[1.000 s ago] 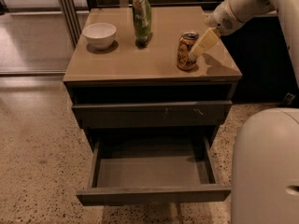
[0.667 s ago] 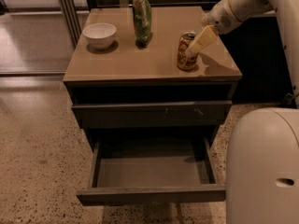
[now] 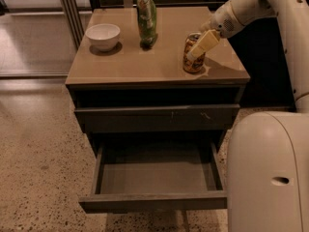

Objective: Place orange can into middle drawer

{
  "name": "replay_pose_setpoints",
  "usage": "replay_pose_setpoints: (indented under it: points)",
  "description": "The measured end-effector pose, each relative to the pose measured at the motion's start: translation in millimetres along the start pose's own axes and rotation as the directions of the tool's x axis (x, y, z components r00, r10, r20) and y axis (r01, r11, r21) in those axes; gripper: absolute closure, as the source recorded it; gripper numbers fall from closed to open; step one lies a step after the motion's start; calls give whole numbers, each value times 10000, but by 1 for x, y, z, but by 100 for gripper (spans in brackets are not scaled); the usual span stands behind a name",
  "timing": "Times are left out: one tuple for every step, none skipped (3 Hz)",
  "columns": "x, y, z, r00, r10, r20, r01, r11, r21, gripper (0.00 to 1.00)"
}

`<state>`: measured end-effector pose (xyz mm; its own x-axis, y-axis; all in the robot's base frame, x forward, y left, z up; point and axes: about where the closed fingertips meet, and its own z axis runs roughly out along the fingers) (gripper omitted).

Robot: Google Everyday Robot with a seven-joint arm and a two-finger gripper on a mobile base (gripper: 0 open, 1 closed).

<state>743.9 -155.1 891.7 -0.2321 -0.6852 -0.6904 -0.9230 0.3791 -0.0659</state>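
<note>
The orange can (image 3: 192,62) stands upright on the cabinet top (image 3: 140,64), near its right edge. My gripper (image 3: 201,44) comes in from the upper right on the white arm and sits right at the can's top, its pale yellow tip overlapping the can's upper part. The middle drawer (image 3: 154,173) is pulled out below, with a plain front and an empty grey inside. It lies below and to the left of the can.
A tall green snack bag (image 3: 146,16) and a white bowl (image 3: 103,35) stand on the cabinet top to the left of the can. A shut drawer front with pale scratches (image 3: 203,115) is above the open drawer. My white base (image 3: 268,173) stands right of the open drawer.
The gripper has moved a little left and the can stays where it was. My white base has edged a little to the left in the view.
</note>
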Motion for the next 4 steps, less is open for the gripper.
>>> replay_pose_setpoints:
  points:
    - [1, 0, 1, 10000, -2, -15, 2, 10000, -6, 41]
    - [1, 0, 1, 10000, -2, -15, 2, 10000, -6, 64]
    - [0, 0, 1, 10000, -2, -15, 2, 10000, -6, 87]
    - [-2, 11, -6, 9994, -278, 224, 284, 9992, -275, 100]
